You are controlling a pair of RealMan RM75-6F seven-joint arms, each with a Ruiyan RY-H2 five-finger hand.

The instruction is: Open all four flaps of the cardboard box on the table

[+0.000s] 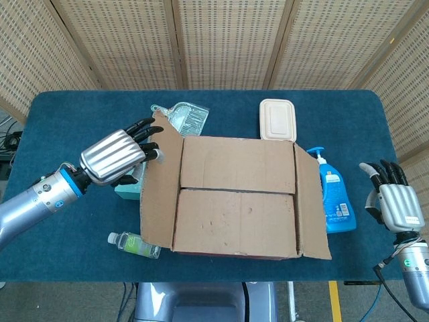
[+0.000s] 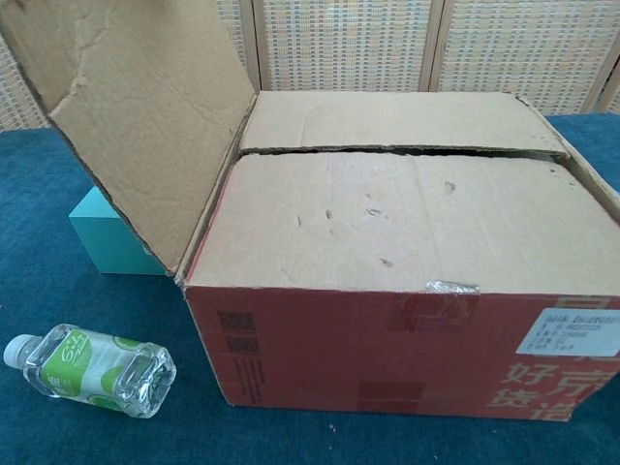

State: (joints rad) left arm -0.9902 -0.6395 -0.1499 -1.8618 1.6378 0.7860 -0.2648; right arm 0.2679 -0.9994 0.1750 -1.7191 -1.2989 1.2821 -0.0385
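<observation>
Perforated tan panels stood behind a worktop (image 1: 348,114) covered in dark blue cloth. The left hand (image 1: 120,153), silver-backed with black fingers, rested its fingertips (image 1: 153,155) against the outer face of the raised left flap (image 1: 161,181) of the brown cardboard box (image 1: 238,201); its fingers were spread and gripped nothing. In the chest view that flap stood up and leaned outward from the box. The right hand (image 1: 392,198) hovered near the worktop's right edge, well apart from the box, its fingers loosely apart and holding nothing.

The box sat in the middle of the worktop, its red printed front wall (image 2: 387,349) facing the robot. The right flap (image 1: 312,208) was folded outward, while the far flap (image 1: 238,164) and near flap (image 1: 234,221) lay flat and met along a middle seam, so the contents could not be seen.

Just beside the left flap sat a teal carton (image 2: 107,237), partly hidden. A small clear plastic bottle with a green label (image 1: 136,244) lay on its side near the front left corner. A blue dispenser bottle (image 1: 335,198) lay just beside the right flap. Behind the box were a clear plastic tray (image 1: 186,117) and a cream lidded container (image 1: 277,119), its lid on.
</observation>
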